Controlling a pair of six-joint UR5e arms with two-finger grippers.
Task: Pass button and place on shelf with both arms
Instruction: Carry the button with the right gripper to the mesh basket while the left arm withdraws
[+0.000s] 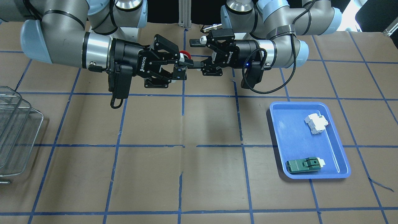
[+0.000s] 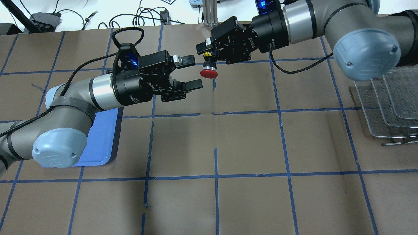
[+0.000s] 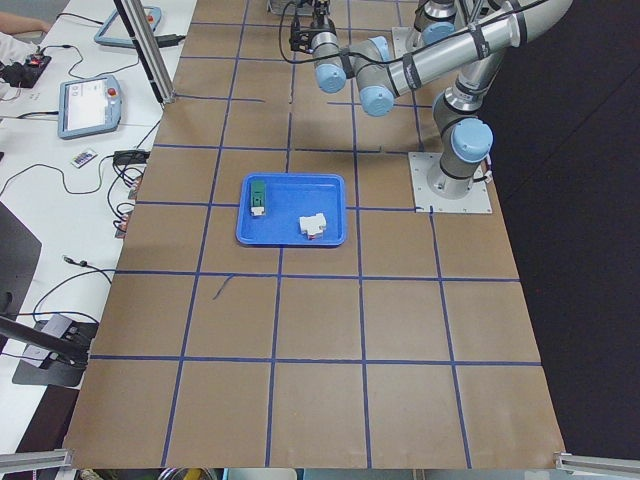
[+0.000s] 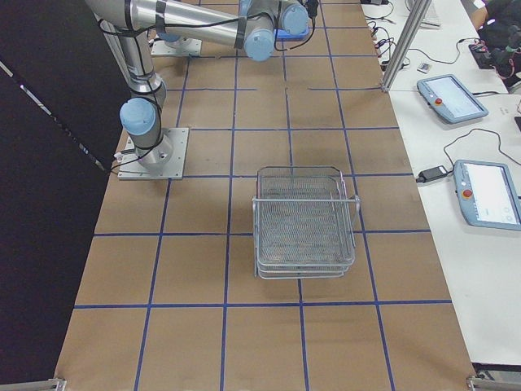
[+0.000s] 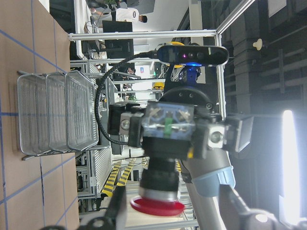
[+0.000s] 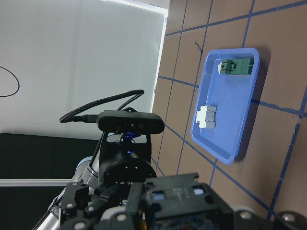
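Jaws wide on the left gripper [image 2: 195, 72], just beside the button [image 2: 209, 73] that the right gripper [image 2: 207, 54] clamps mid-air at upper centre, so the left should back straight off before the right swings toward the shelf [image 2: 385, 109] at far right.

LAYOUT | button [image 2: 209, 73] in my right gripper [image 2: 205, 52], just beside my left gripper [image 2: 192, 71], above table [image 1: 211, 124] | tray [image 1: 279, 124] on my left: breaker block [image 1: 316, 123] and module [image 1: 303, 165] in it, apart | shelf [image 2: 385, 107] on my right, well apart from tray
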